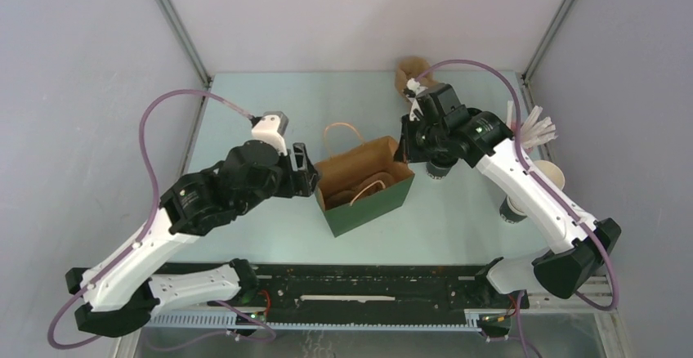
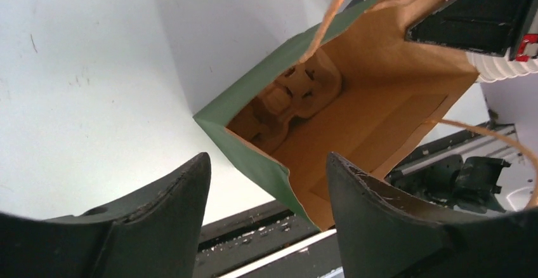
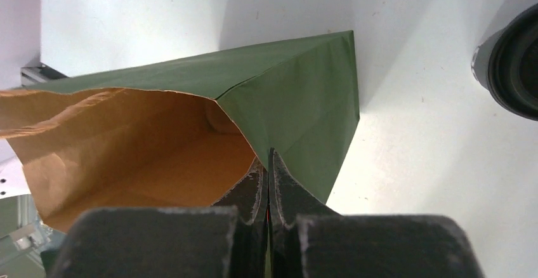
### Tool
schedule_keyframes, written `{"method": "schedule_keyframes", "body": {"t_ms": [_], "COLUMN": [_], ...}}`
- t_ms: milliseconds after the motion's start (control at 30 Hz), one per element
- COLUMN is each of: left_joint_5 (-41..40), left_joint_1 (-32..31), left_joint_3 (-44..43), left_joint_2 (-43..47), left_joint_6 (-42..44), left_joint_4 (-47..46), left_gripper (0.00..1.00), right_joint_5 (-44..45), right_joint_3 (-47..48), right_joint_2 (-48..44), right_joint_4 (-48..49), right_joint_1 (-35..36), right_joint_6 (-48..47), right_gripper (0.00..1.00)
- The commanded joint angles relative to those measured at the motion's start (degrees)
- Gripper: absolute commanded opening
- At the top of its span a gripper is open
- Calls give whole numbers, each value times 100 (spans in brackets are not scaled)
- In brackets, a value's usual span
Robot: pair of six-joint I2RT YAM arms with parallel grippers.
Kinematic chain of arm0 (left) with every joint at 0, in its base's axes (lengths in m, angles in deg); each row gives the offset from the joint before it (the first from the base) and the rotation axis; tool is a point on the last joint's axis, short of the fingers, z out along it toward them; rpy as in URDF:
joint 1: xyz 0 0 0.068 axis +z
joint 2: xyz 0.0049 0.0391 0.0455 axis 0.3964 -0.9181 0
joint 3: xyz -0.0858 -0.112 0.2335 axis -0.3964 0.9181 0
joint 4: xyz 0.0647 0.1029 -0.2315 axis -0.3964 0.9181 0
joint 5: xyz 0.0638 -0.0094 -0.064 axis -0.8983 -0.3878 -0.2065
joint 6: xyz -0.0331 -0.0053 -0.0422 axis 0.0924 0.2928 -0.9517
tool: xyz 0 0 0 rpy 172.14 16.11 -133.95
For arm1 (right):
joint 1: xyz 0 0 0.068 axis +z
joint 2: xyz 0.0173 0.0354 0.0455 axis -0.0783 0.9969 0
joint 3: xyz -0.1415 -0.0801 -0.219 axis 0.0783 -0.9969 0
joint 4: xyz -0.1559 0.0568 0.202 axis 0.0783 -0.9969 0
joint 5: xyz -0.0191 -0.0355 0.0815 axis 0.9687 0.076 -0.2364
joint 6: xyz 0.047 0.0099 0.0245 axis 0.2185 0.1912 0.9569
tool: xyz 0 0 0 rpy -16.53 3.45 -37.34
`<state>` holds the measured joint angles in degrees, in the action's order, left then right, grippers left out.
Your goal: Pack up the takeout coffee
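Pale green bench (image 1: 458, 227), grey walls. The green bag (image 1: 372, 204) stands open mid-bench. The left hand (image 2: 266, 164) hovers released at its left rim, and the right hand (image 3: 268, 164) is clenched on the right rim. Best to hold that mouth wide and steady. The coffee (image 3: 511, 68) stands just beside the bag's right side, lid up, long axis vertical.

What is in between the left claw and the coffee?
The open green bag stands between the left gripper and the coffee; the top view shows it. The right gripper pinches its rim.
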<state>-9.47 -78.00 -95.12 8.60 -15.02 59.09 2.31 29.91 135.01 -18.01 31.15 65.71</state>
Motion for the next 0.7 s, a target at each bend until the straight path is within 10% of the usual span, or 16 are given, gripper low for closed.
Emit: {"method": "schedule_keyframes", "body": {"t_ms": [0, 367, 667], "left_joint_5": [129, -879, -951], "left_joint_1": [-109, -801, -845], "left_joint_3": [-306, -410, -988], "left_joint_2": [-483, -1317, -1440], "left_joint_6": [-300, -852, -614], "left_joint_4": [367, 983, 1377], "left_gripper": [67, 50, 0], "right_joint_5": [525, 1247, 1319], "right_joint_3": [320, 621, 902], "right_joint_2": [23, 91, 166], "right_joint_4": [-132, -504, -773], "right_joint_1": [189, 407, 481], "right_joint_6": [90, 123, 131], "right_gripper": [0, 0, 0]}}
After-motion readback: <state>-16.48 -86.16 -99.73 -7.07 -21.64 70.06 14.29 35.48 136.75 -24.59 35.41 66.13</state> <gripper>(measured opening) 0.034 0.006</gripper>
